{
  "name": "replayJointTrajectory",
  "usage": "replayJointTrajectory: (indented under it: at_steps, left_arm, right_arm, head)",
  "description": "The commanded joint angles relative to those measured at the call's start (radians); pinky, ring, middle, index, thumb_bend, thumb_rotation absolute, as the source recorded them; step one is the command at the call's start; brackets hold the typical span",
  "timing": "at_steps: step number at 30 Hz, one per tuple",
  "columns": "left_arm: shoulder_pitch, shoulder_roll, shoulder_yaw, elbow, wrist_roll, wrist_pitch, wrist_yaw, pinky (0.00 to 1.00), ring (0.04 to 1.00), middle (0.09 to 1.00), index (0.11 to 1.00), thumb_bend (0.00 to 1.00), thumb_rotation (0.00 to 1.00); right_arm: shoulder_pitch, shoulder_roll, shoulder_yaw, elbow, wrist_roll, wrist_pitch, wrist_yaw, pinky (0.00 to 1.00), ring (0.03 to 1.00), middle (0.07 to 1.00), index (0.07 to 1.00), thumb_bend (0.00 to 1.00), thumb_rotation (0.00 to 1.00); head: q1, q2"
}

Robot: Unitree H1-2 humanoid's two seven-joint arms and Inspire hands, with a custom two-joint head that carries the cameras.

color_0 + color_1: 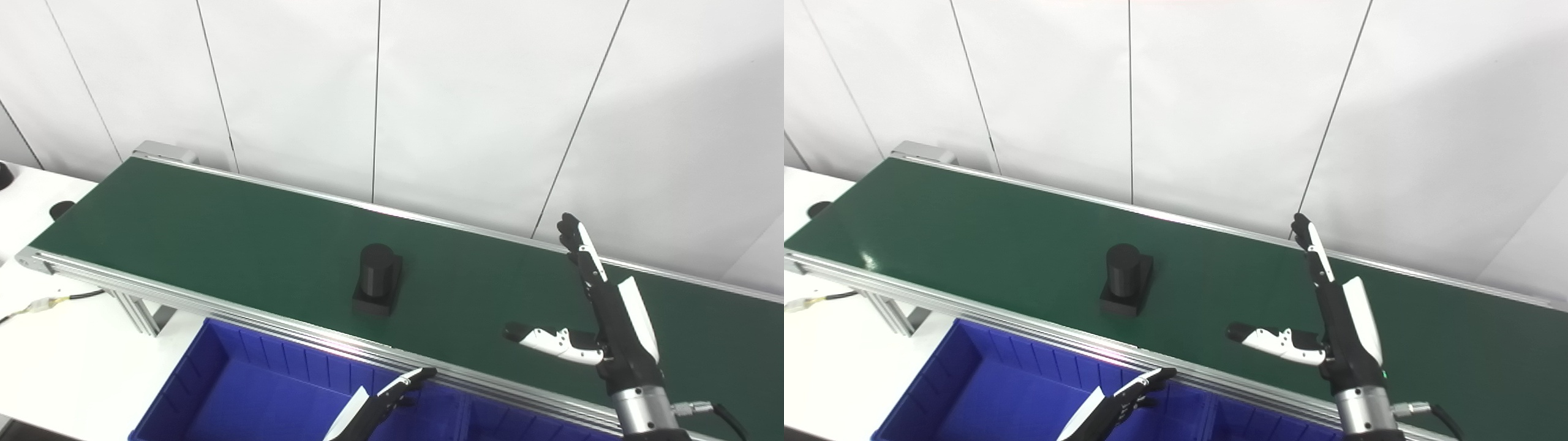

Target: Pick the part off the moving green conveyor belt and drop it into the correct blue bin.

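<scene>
Only one black part (377, 286) on one conveyor belt (233, 233).

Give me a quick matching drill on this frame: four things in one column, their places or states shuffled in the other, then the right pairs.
Things:
1. part
2. right hand
3. left hand
4. bin

Places or states:
A. low at the picture's bottom edge, above the bin
B. below the belt's near rail, blue
C. open, raised over the belt, thumb pointing toward the part
D. standing on the belt, black, touched by neither hand

Pairs: 1-D, 2-C, 3-A, 4-B
</scene>
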Motion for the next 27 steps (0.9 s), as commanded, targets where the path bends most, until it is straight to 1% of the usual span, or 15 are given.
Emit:
replayJointTrajectory:
  at_steps: [1, 3, 5, 6, 10, 13, 17, 19, 21, 24, 25, 26, 27]
  left_arm:
    - [-0.014, -0.003, -0.006, -0.015, 0.01, -0.038, 0.017, 0.86, 0.918, 0.935, 0.894, 0.95, 0.44]
    - [-0.013, -0.003, -0.005, -0.017, 0.009, -0.038, 0.017, 0.86, 0.915, 0.933, 0.894, 0.94, 0.45]
    - [-0.012, -0.004, -0.006, -0.017, 0.005, -0.04, 0.016, 0.86, 0.911, 0.931, 0.893, 0.94, 0.45]
    - [-0.012, -0.005, -0.007, -0.016, 0.005, -0.042, 0.017, 0.86, 0.91, 0.931, 0.892, 0.94, 0.45]
    - [-0.011, -0.002, -0.011, -0.02, 0.006, -0.045, 0.014, 0.86, 0.908, 0.932, 0.891, 0.94, 0.45]
    - [-0.009, 0.0, -0.015, -0.025, 0.01, -0.039, 0.012, 0.86, 0.91, 0.933, 0.888, 0.94, 0.46]
    - [-0.006, 0.006, -0.023, -0.031, 0.011, -0.029, 0.007, 0.87, 0.912, 0.934, 0.885, 0.94, 0.47]
    - [-0.006, 0.007, -0.026, -0.032, 0.011, -0.028, 0.007, 0.86, 0.91, 0.933, 0.885, 0.94, 0.47]
    - [-0.006, 0.008, -0.027, -0.03, 0.008, -0.031, 0.008, 0.86, 0.908, 0.933, 0.885, 0.94, 0.47]
    - [-0.005, 0.009, -0.028, -0.023, 0.009, -0.043, 0.012, 0.85, 0.898, 0.923, 0.881, 0.94, 0.47]
    - [-0.004, 0.01, -0.029, -0.021, 0.013, -0.046, 0.014, 0.84, 0.897, 0.922, 0.881, 0.94, 0.47]
    - [-0.004, 0.012, -0.03, -0.02, 0.016, -0.048, 0.015, 0.84, 0.895, 0.92, 0.881, 0.94, 0.47]
    - [-0.003, 0.013, -0.03, -0.022, 0.019, -0.046, 0.015, 0.84, 0.894, 0.919, 0.881, 0.94, 0.48]
  right_arm:
    - [-0.04, 0.014, -0.001, -0.006, 0.001, 0.024, -0.009, 0.94, 0.951, 0.971, 0.995, 0.96, 0.46]
    - [-0.064, 0.013, 0.011, 0.032, -0.027, 0.032, -0.015, 0.92, 0.951, 0.968, 0.986, 0.97, 0.48]
    - [-0.093, 0.011, 0.025, 0.079, -0.067, 0.039, -0.024, 0.82, 0.917, 0.951, 0.971, 0.98, 0.52]
    - [-0.104, 0.01, 0.03, 0.097, -0.079, 0.043, -0.027, 0.82, 0.915, 0.95, 0.97, 0.99, 0.52]
    - [-0.155, 0.013, 0.047, 0.171, -0.113, 0.058, -0.032, 0.74, 0.881, 0.942, 0.97, 1.0, 0.54]
    - [-0.189, 0.015, 0.06, 0.22, -0.135, 0.058, -0.042, 0.72, 0.869, 0.938, 0.965, 1.0, 0.55]
    - [-0.24, 0.032, 0.072, 0.281, -0.147, 0.094, -0.035, 0.71, 0.887, 0.967, 0.97, 1.0, 0.55]
    - [-0.257, 0.04, 0.076, 0.304, -0.147, 0.105, -0.032, 0.68, 0.882, 0.984, 0.973, 1.0, 0.54]
    - [-0.276, 0.047, 0.083, 0.333, -0.15, 0.113, -0.033, 0.63, 0.858, 0.997, 0.978, 1.0, 0.54]
    - [-0.297, 0.058, 0.087, 0.372, -0.144, 0.12, -0.038, 0.64, 0.87, 1.0, 0.97, 1.0, 0.52]
    - [-0.307, 0.061, 0.095, 0.393, -0.149, 0.111, -0.043, 0.65, 0.876, 1.0, 0.969, 1.0, 0.52]
    - [-0.314, 0.062, 0.101, 0.407, -0.153, 0.104, -0.047, 0.7, 0.89, 0.982, 0.968, 1.0, 0.52]
    - [-0.323, 0.067, 0.106, 0.426, -0.153, 0.099, -0.051, 0.72, 0.897, 0.973, 0.967, 1.0, 0.52]
  head:
    - [-0.006, 0.001]
    - [-0.011, 0.001]
    - [-0.016, 0.001]
    - [-0.019, 0.001]
    - [-0.029, 0.006]
    - [-0.034, 0.008]
    - [-0.041, 0.012]
    - [-0.044, 0.013]
    - [-0.045, 0.011]
    - [-0.05, 0.013]
    - [-0.055, 0.012]
    - [-0.055, 0.012]
    - [-0.065, 0.012]
